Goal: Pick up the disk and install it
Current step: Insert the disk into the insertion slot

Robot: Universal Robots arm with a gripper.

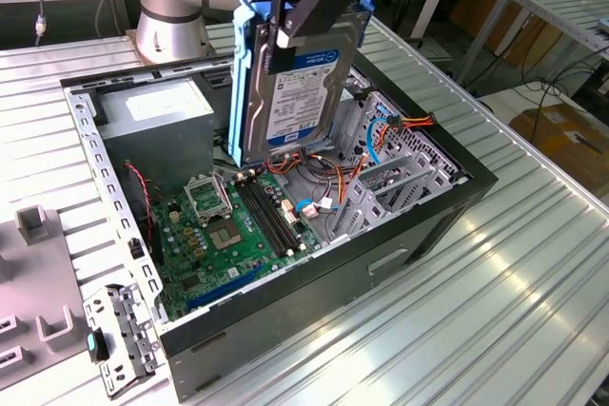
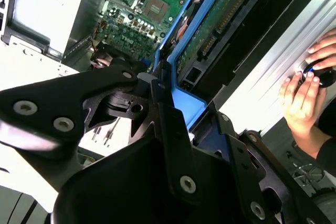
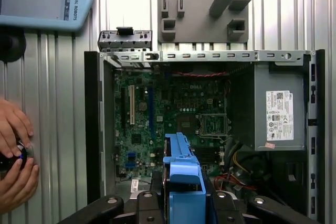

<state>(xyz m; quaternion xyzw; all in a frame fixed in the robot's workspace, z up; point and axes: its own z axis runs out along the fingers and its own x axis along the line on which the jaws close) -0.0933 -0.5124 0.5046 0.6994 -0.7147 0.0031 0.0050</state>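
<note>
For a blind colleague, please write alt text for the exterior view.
The gripper holds the disk upright above the open computer case, over its green motherboard. A grey power supply sits in the case's corner toward the exterior view's left. The case lies on a ribbed metal table.

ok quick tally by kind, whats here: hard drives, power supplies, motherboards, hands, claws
hard drive, held in the claw: 1
power supply: 1
motherboard: 1
person's hands: 2
claw: 1
total: 6
</note>
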